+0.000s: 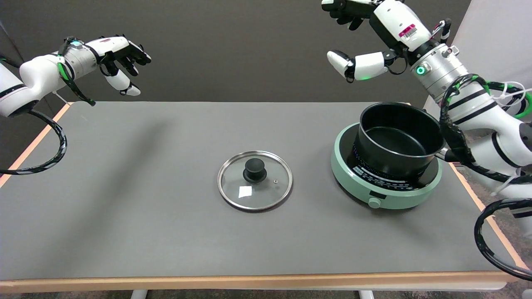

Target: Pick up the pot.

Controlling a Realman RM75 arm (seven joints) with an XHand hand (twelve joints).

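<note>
One pot (pixel 398 141): sat uncovered on green hotplate (pixel 384 195) at table's (pixel 124 232) right, so rim was free to grasp
Lid (pixel 254 180): lay apart at centre, knob up
Right hand (pixel 376 31): hung high above pot, fingers spread, holding nothing

We see a glass lid (pixel 255 180) with a black knob (pixel 254 170) lying flat mid-table (pixel 124 216) — to its right, well apart, a green induction cooktop (pixel 384 195) near the table's right edge.
</note>
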